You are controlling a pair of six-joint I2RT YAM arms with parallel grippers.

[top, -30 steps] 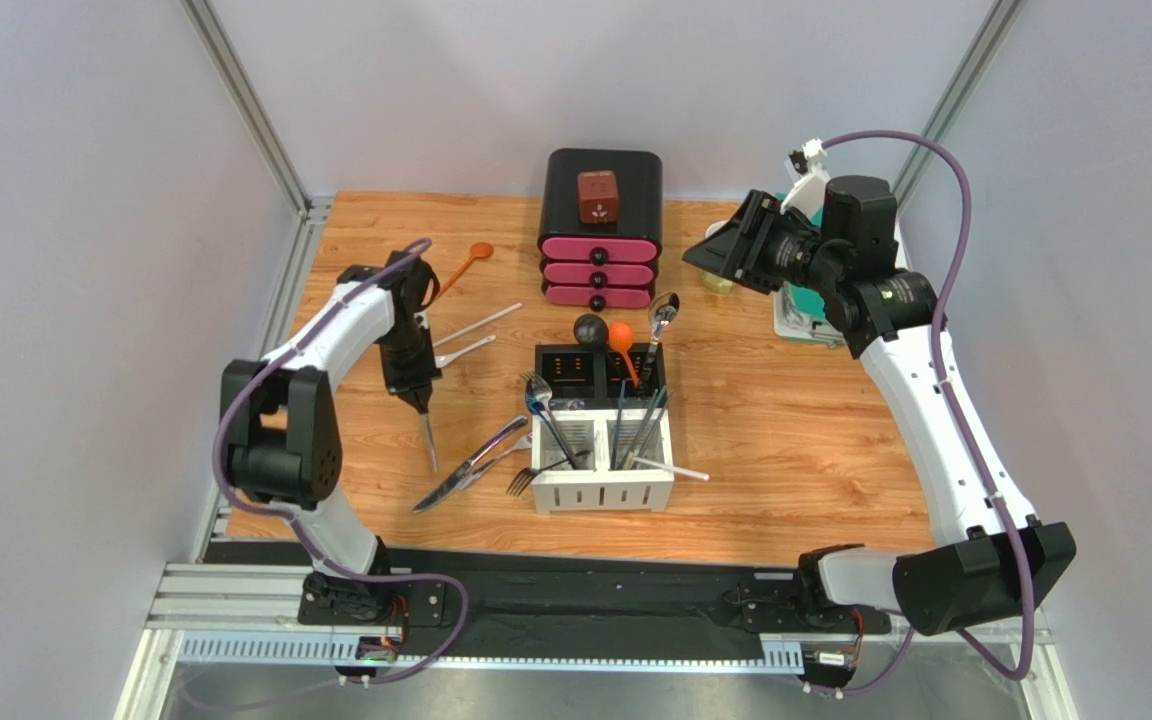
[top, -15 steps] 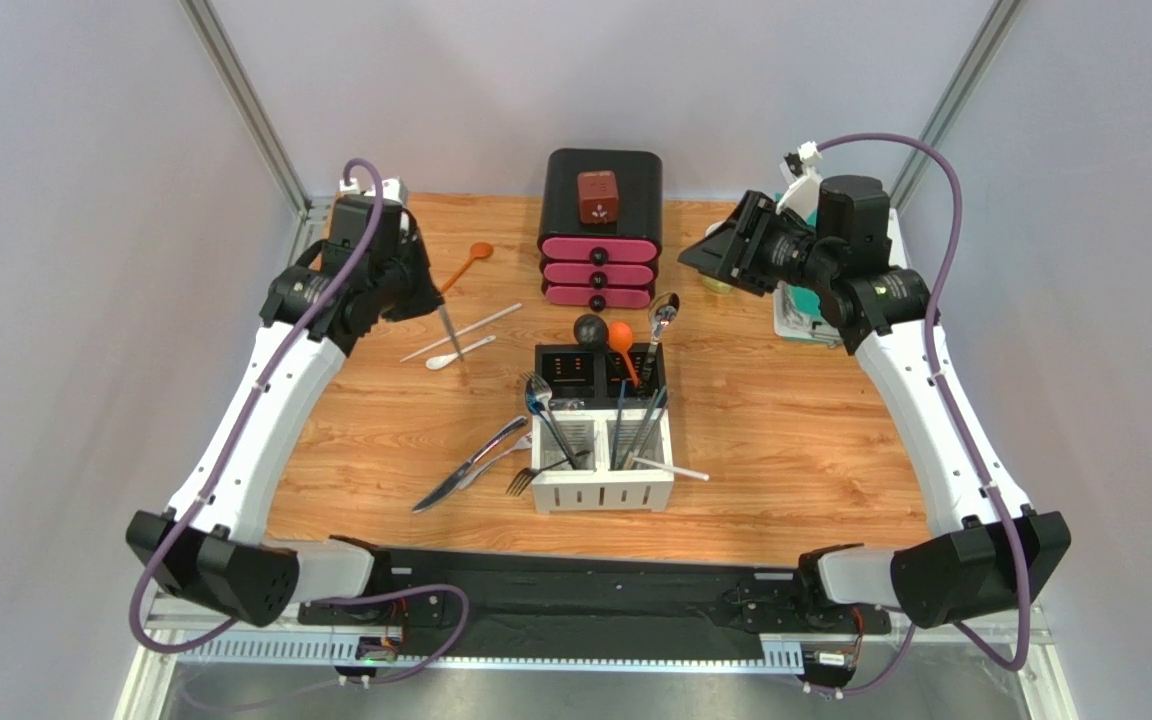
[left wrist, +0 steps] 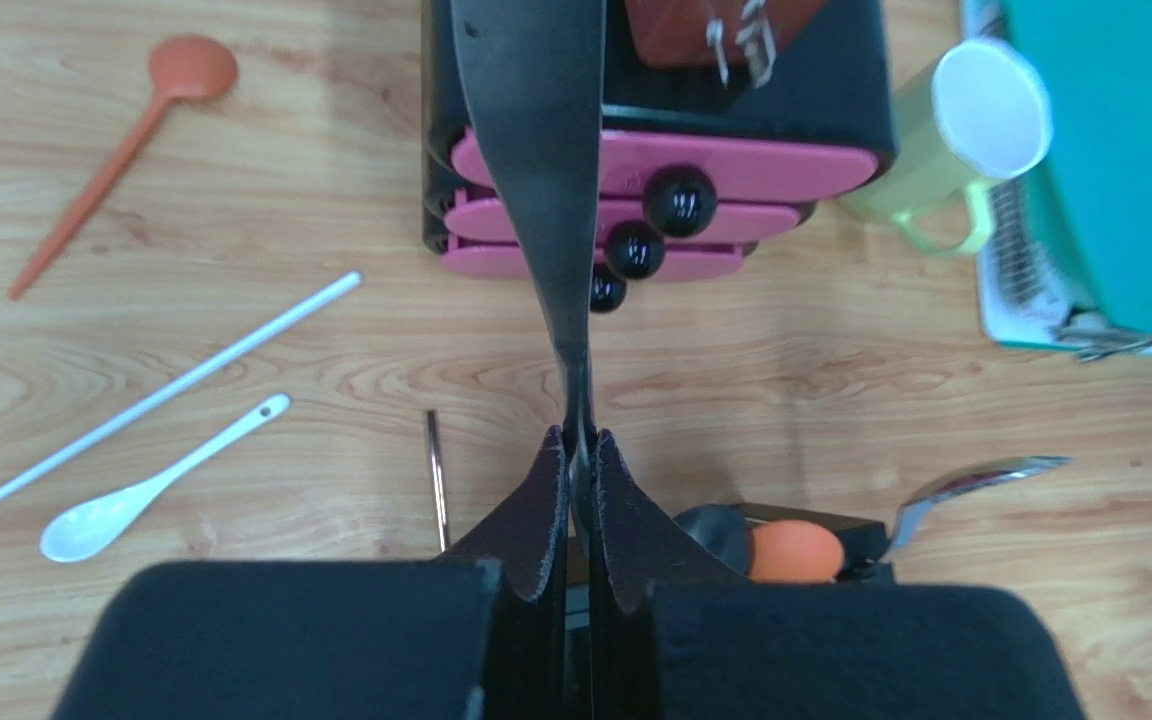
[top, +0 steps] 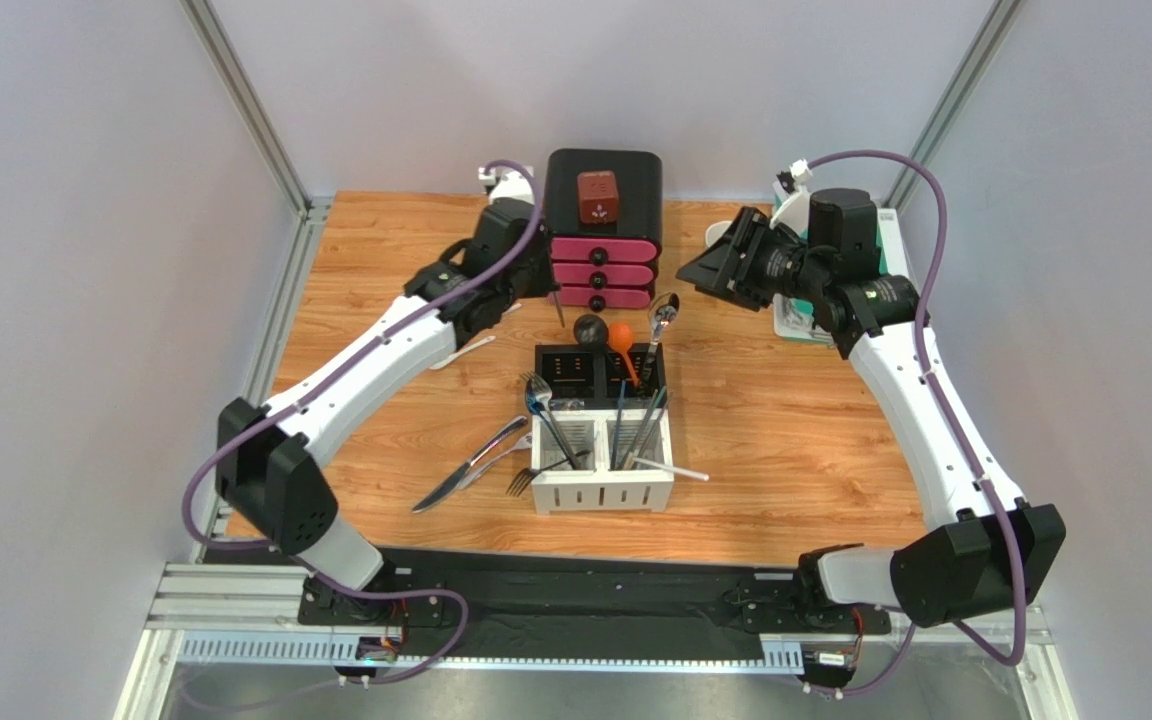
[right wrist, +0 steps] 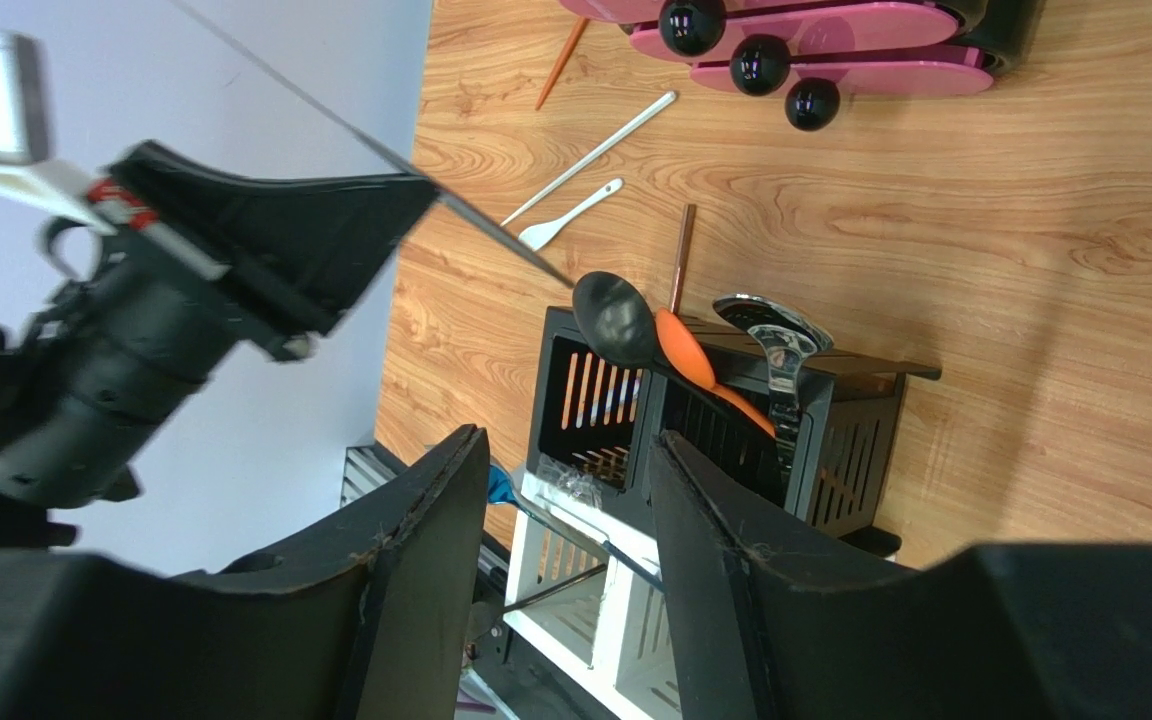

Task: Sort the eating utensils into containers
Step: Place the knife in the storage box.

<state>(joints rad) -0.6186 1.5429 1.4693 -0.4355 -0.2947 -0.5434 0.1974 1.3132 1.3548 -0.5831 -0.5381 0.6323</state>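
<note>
The left claw [left wrist: 578, 450] has swung across from the left side of the table [top: 808, 435]. It is clenched on a knife [left wrist: 537, 135], held aloft between the drawer box [top: 602, 240] and the caddy [top: 605, 488]. The right claw [right wrist: 567, 443] gapes, holding nothing.

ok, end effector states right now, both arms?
Left end effector: closed on a knife.
Right end effector: open, holding nothing.
</note>
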